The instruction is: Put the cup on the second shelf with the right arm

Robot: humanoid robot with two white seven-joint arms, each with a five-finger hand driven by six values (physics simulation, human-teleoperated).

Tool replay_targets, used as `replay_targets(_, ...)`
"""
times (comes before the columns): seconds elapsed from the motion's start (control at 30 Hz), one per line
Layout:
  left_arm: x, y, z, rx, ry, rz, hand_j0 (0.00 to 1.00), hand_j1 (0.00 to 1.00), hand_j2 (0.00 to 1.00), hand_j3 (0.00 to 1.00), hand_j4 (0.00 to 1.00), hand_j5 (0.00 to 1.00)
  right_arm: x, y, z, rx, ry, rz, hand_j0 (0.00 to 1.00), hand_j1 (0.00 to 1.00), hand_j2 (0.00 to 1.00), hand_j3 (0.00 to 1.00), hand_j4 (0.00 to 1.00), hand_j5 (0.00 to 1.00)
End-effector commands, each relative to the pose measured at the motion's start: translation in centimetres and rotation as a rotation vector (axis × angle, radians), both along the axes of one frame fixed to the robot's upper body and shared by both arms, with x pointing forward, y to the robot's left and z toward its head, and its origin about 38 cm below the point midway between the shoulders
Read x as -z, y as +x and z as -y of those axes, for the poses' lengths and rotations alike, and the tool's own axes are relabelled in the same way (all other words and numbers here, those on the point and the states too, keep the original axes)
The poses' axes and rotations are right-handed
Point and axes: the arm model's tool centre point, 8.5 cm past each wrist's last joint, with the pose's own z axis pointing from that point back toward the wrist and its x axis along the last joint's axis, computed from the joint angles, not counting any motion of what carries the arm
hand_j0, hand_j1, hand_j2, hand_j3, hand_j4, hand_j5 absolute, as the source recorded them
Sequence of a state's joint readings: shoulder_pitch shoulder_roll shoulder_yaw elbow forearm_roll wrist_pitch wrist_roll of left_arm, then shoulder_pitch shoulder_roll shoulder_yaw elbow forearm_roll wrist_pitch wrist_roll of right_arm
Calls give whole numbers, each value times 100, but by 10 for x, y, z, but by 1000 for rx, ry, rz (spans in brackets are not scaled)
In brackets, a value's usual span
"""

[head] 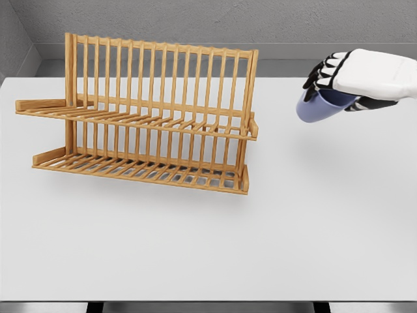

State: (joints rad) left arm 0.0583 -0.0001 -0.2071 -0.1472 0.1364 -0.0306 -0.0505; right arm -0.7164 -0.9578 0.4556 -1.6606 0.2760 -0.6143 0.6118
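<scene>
right hand point(355, 78): wrist and arm run off the right edge | cup point(320, 106): top half tucked under the palm and fingers, rim and handle can't be made out | desk point(208, 261): front corners clipped by the frame | dish rack point(146, 117): rear feet masked behind its own slats

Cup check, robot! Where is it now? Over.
Right hand shut on blue cup, in the air right of the wooden rack. Both shelves bare. Left arm out of view. Path to rack clear.
</scene>
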Motion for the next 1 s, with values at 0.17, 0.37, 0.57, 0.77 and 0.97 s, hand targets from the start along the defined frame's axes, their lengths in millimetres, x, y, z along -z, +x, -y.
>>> replay_targets(0.17, 0, 0, 0, 0, 0, 0, 100, 100, 100, 100, 100, 100, -11, -11, -20, -67, 5, 40, 65, 65, 65, 65, 65, 65)
replay_targets(0.37, 0, 0, 0, 0, 0, 0, 100, 100, 100, 100, 100, 100, -10, -12, -34, -104, 29, 47, 65, 65, 65, 65, 65, 65)
replay_targets(0.57, 0, 0, 0, 0, 0, 0, 100, 100, 100, 100, 100, 100, -16, -11, -49, -140, 47, 67, 65, 65, 65, 65, 65, 65)
replay_targets(0.77, 0, 0, 0, 0, 0, 0, 100, 100, 100, 100, 100, 100, -20, -10, -63, -174, 56, 76, 65, 65, 65, 65, 65, 65)
replay_targets(0.97, 0, 0, 0, 0, 0, 0, 100, 100, 100, 100, 100, 100, -16, -8, -86, -232, 51, 64, 65, 65, 65, 65, 65, 65)
